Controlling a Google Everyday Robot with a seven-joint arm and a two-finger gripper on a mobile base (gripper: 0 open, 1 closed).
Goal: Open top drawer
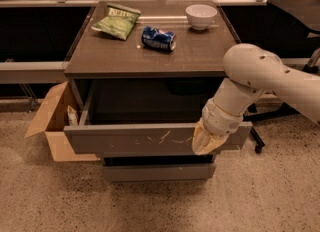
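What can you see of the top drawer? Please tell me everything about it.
The top drawer is grey, wide and handleless; its flat front bears pale squiggly scratches right of the middle. It stands pulled well out from under the brown tabletop, level, its inside too dark to read. The gripper is at the right part of its front, seemingly touching it. A narrower grey drawer sits below; a cardboard box stands beside its left end.

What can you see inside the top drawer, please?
The top drawer stands pulled out, and its interior shows only dark shadow; no contents are discernible. The gripper, at the front's right end, and the arm cover the right corner.
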